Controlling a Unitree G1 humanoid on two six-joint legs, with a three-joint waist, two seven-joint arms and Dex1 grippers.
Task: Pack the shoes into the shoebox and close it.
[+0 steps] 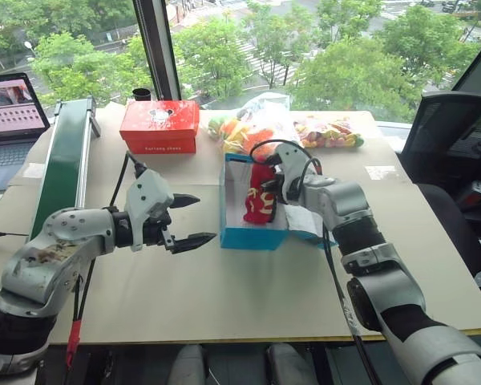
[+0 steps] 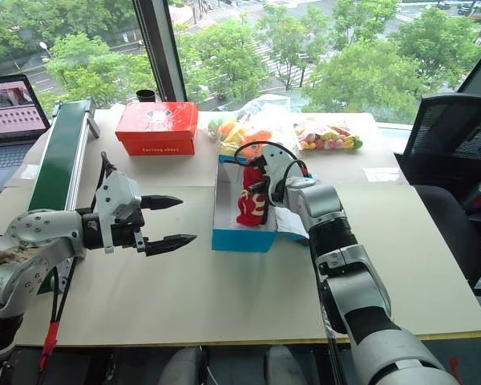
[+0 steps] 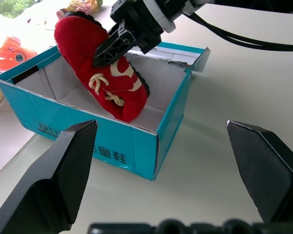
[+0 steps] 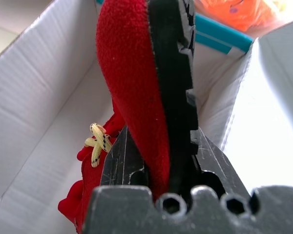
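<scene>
The box point(image 1: 252, 237) sits open near the middle of the tabletop point(image 1: 224, 297), toward the far edge, its pale inside showing. The right hand point(image 3: 118, 43) reaches into it from the right edge's side and is clamped on a shoe point(image 3: 100, 73) — its two black fingers pinch the black sole and the red fabric between them, as the right wrist view shows close up. The shoe hangs tilted, toe down into the box, its yellow lace bow showing against the red; a second bit of red lies lower in the box, though whether it is the other shoe cannot be told.

The left hand point(image 1: 188, 220) hovers above the bare tabletop just beside the box on its left — fingers spread wide, holding nothing, pointing toward the box wall.

Near the far edge stands a red-orange box point(image 1: 159, 127), closed, with a dark cup point(image 1: 141, 94) behind it. Bags of bright toys point(image 1: 284, 128) lie behind the blue box along the far edge. A green conveyor point(image 1: 64, 160) runs along the left edge, and a laptop point(image 1: 10, 120) stands beyond it.
</scene>
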